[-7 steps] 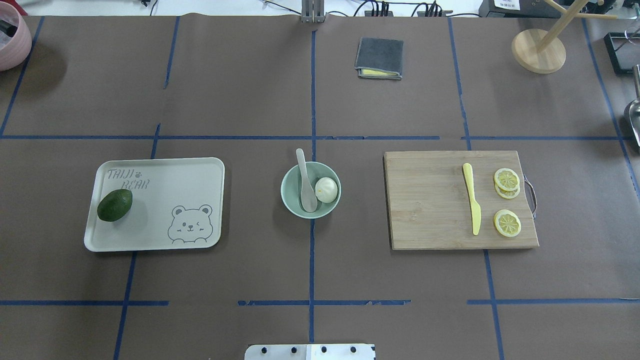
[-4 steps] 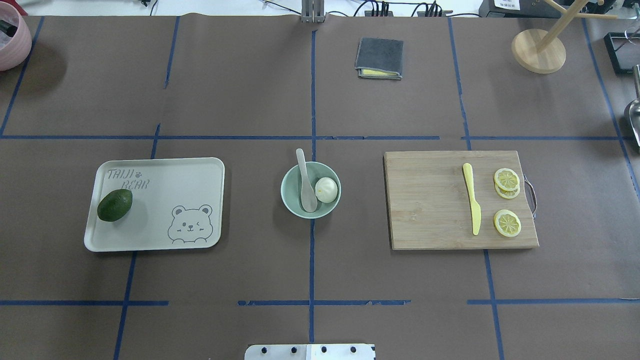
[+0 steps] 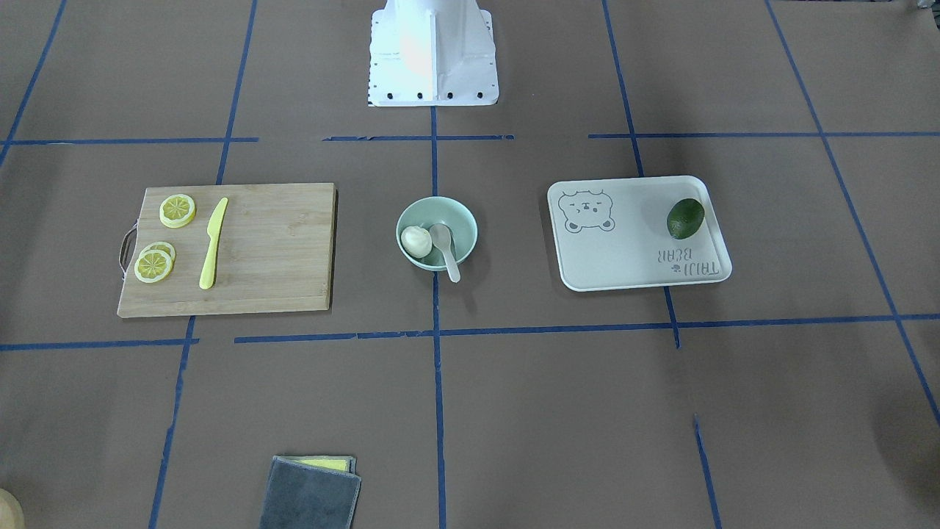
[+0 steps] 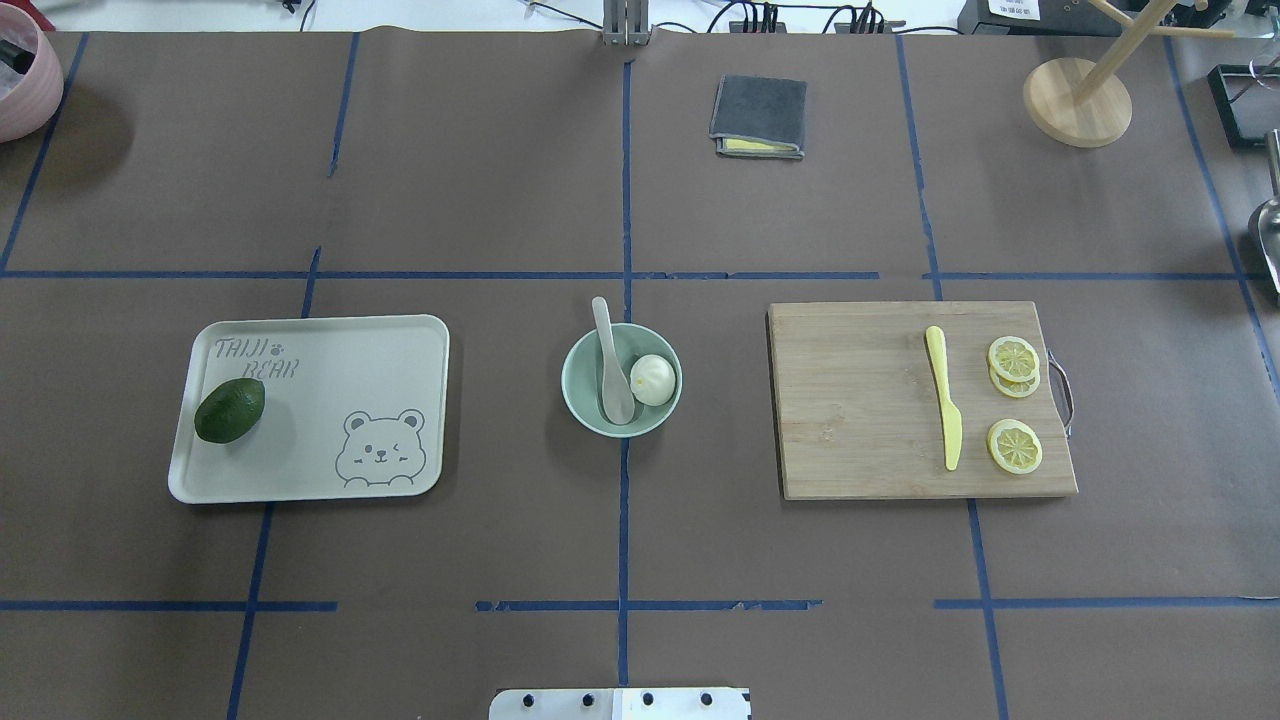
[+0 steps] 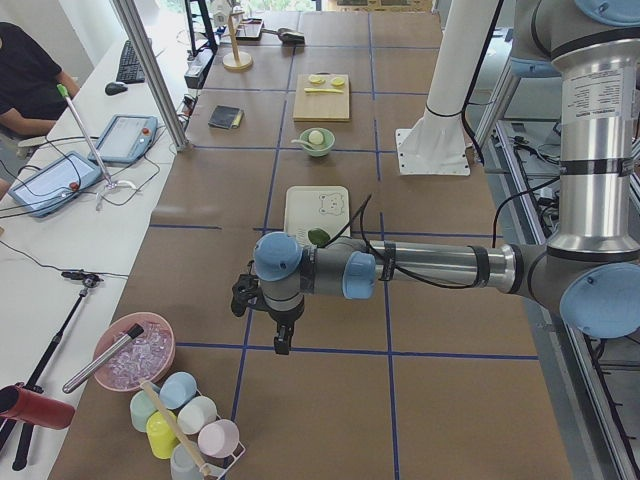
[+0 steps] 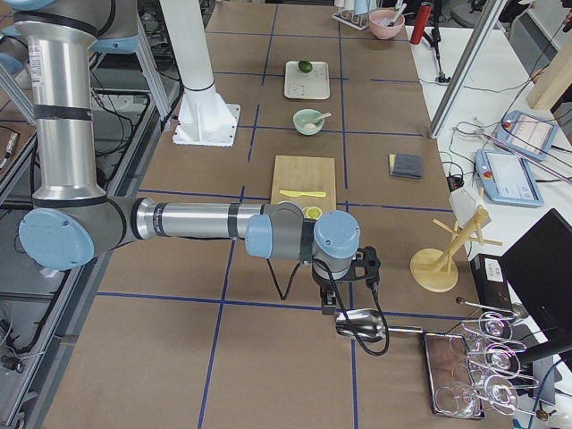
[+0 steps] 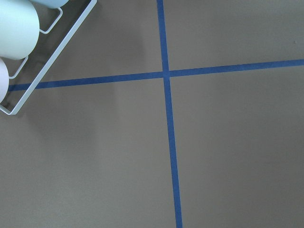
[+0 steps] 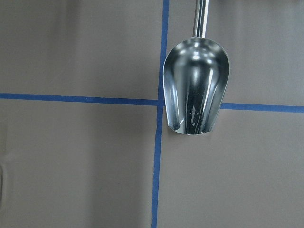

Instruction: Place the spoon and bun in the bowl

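At the centre of the counter (image 4: 480, 180), we find the bowl (image 4: 578, 388) with both task items inside it. The spoon (image 4: 608, 362) lies with its scoop on the bowl's floor and its handle leaning out over the rim on the side away from the robot. The bun (image 4: 652, 380) sits just beside the scoop, against the wall on the robot's right. The front-facing view shows the same arrangement from the opposite side.

Neither arm appears in the overhead or front-facing views. The left end effector (image 5: 283, 343) hangs over bare counter at the robot's far left, near a cup rack (image 5: 190, 432), well apart from the bowl. The right end effector (image 6: 330, 301) hangs at the far right, directly above a metal scoop (image 8: 196, 85). Only the side views show them, and the wrist views show no fingers, so we cannot tell whether either is spread or pressed together.

We judge the task complete as far as these views show: spoon and bun are both in the bowl and nothing is left to move. The tray (image 4: 330, 340) with its avocado (image 4: 229, 410) and the cutting board (image 4: 850, 400) with knife (image 4: 943, 395) and lemon slices (image 4: 1014, 400) play no part in it.
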